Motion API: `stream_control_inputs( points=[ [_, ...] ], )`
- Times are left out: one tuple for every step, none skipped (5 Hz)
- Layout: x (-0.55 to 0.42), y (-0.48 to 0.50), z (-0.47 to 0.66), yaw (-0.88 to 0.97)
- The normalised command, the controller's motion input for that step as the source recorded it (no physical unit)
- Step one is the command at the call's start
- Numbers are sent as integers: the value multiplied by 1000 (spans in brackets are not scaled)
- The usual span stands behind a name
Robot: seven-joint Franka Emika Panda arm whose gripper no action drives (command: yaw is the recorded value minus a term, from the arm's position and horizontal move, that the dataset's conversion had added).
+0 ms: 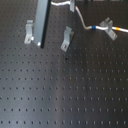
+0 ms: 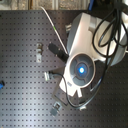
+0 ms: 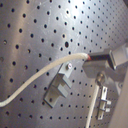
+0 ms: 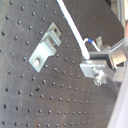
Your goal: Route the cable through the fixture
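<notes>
The white cable [image 1: 80, 20] runs from the top of the first exterior view down to the right. Its blue band [image 1: 91, 28] lies just before the right metal fixture [image 1: 106, 25], and its yellow band [image 1: 114, 31] just past it. My gripper [image 3: 92, 59] is shut on the cable [image 3: 45, 77], which trails away over the board. In the second wrist view the gripper [image 4: 92, 61] holds the cable [image 4: 72, 25] beside a bracket fixture [image 4: 45, 45]. In the second exterior view the arm [image 2: 82, 65] hides the gripper, and only a stretch of the cable [image 2: 52, 25] shows.
A black perforated board [image 1: 60, 95] carries two more fixtures, at the left [image 1: 30, 31] and the middle [image 1: 66, 39] of the first exterior view. A dark upright bar [image 1: 42, 22] stands between them. Fixtures also show in the first wrist view [image 3: 60, 85] and the second exterior view [image 2: 38, 51].
</notes>
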Motion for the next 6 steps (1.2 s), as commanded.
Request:
stream_control_inputs(
  points=[
    [-96, -150, 536, 0],
    [-399, -413, 288, -320],
    [-478, -384, 110, -31],
    [-472, -76, 57, 325],
    [25, 37, -1, 0],
    [68, 86, 422, 34]
  ],
)
